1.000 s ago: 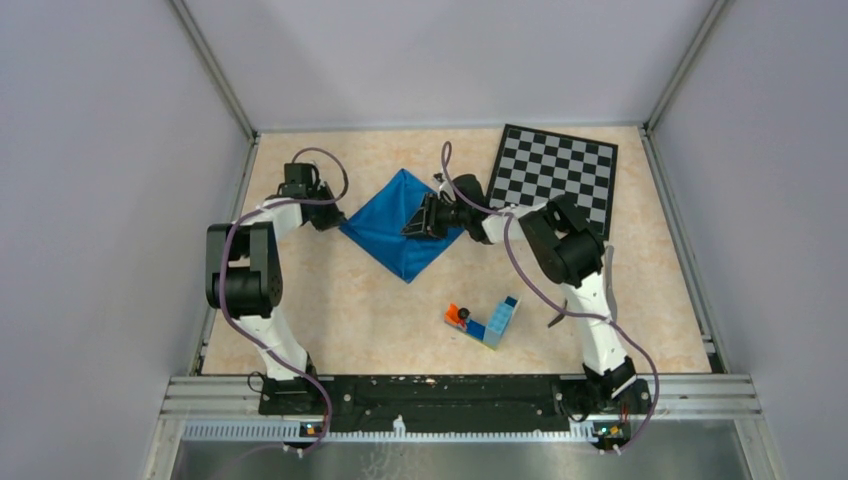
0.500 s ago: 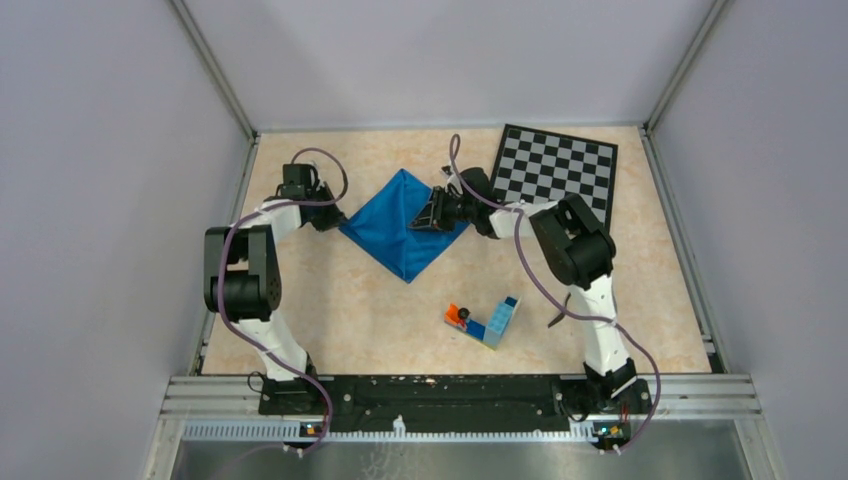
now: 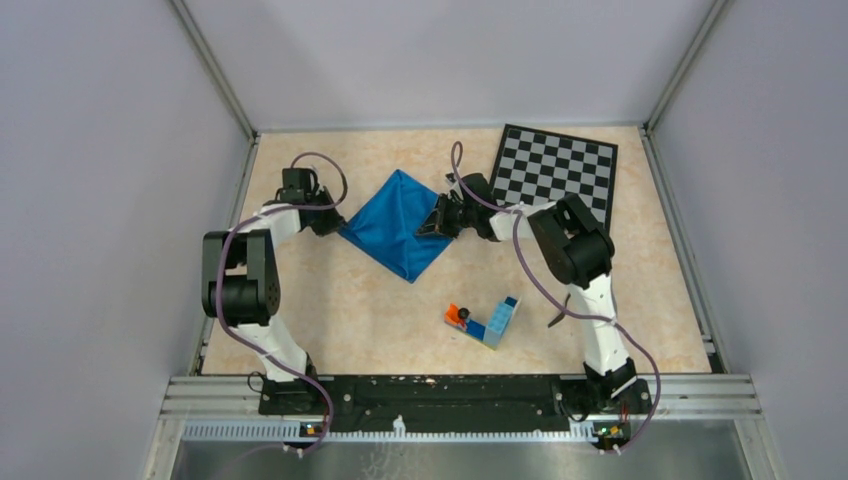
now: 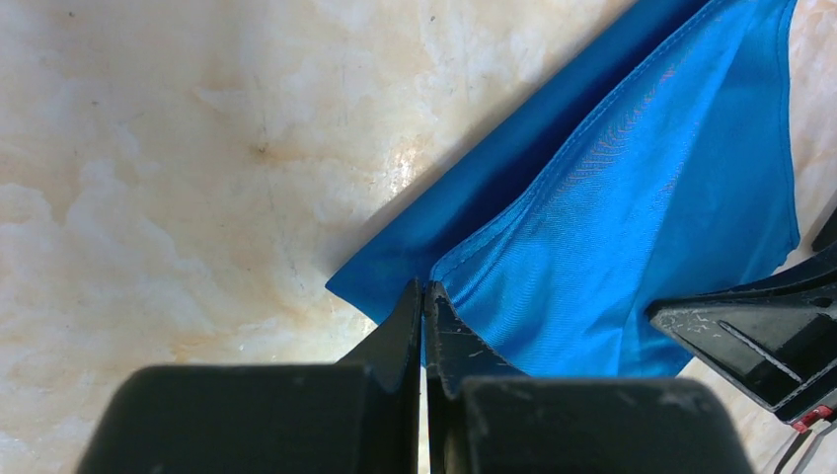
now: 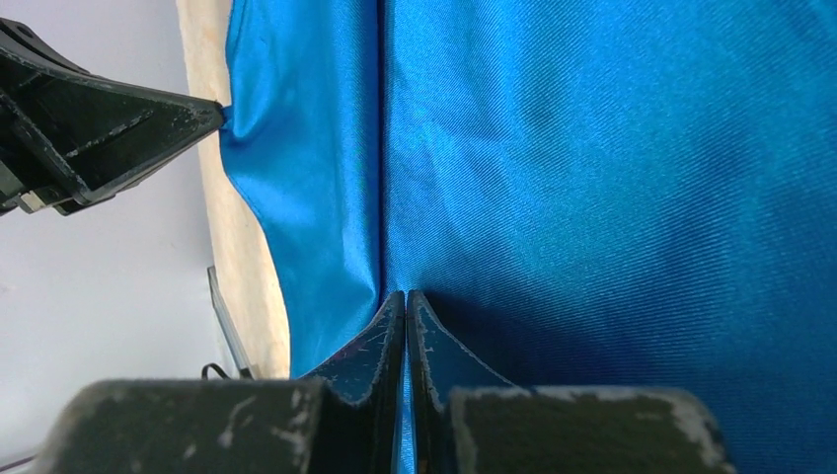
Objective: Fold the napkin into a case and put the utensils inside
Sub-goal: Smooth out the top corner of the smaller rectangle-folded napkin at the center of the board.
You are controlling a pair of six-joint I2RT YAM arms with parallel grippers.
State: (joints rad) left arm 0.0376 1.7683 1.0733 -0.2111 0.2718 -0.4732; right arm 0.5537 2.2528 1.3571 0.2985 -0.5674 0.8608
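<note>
The bright blue napkin [image 3: 395, 228] lies as a diamond on the table's far middle. My left gripper [image 3: 334, 226] is shut on its left corner; in the left wrist view the jaws [image 4: 424, 292] pinch the hem of the napkin [image 4: 632, 197]. My right gripper [image 3: 440, 222] is shut on the middle of the napkin, with a strip of the napkin [image 5: 612, 148] showing between its pressed jaws [image 5: 406, 298]. Each wrist view shows the other gripper across the cloth. A slim dark piece [image 3: 558, 318] by the right arm may be one of the utensils; it is too small to tell.
A black-and-white chessboard [image 3: 555, 178] lies at the far right, close behind the right arm. A block of blue and yellow toy bricks [image 3: 493, 322] with an orange piece [image 3: 457, 314] sits on the near middle. Metal rails and grey walls border the table.
The right gripper slid a little to the right over the middle of the napkin and closed on the cloth. The left gripper kept its hold on the left corner.
</note>
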